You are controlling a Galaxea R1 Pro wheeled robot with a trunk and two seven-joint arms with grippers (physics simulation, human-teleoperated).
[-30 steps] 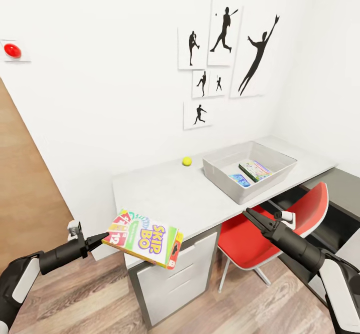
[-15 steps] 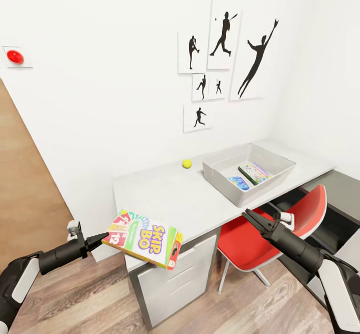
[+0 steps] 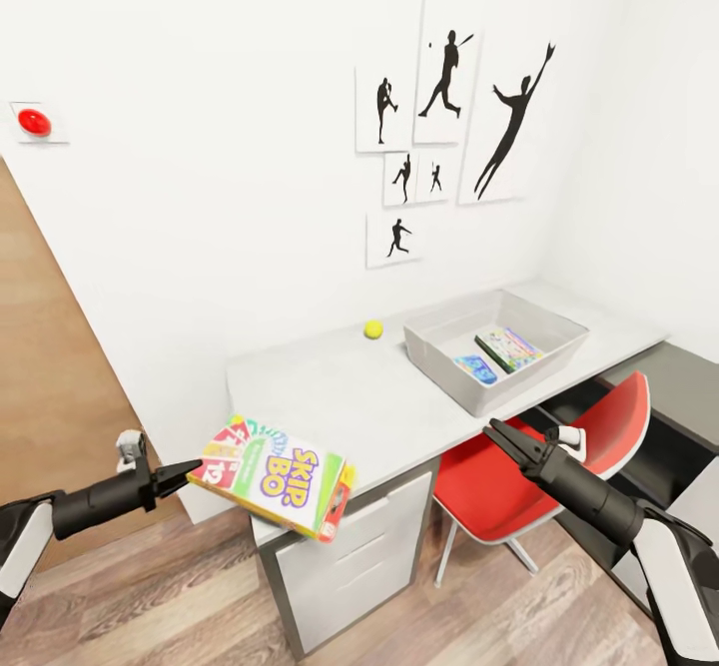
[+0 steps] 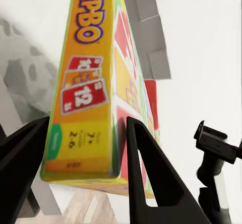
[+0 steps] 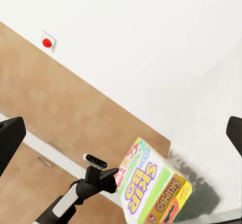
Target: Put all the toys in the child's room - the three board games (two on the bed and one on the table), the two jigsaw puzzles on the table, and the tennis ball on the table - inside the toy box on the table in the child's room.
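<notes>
My left gripper [image 3: 192, 469] is shut on one end of a yellow-green-red board game [image 3: 272, 474], held out flat over the near left corner of the table [image 3: 330, 396]. In the left wrist view the black fingers [image 4: 146, 178] clamp that game box [image 4: 85, 83] on both faces. The grey toy box [image 3: 439, 324] stands at the table's right, with a small blue box and another colourful flat box [image 3: 509, 346] inside. A tennis ball [image 3: 373, 329] lies by the wall, left of the toy box. My right gripper [image 3: 496, 434] hovers open above the red chair. The bed is out of view.
A red chair [image 3: 569, 446] is tucked under the table in front of the toy box. White drawer fronts [image 3: 345, 566] sit below the held game. A wooden door [image 3: 50, 366] is at the left, a dark grey desk section [image 3: 684, 386] at the right.
My left arm has drawn back to the left, carrying the game a little left and tilting it. The view has shifted slightly. The right arm has barely moved.
</notes>
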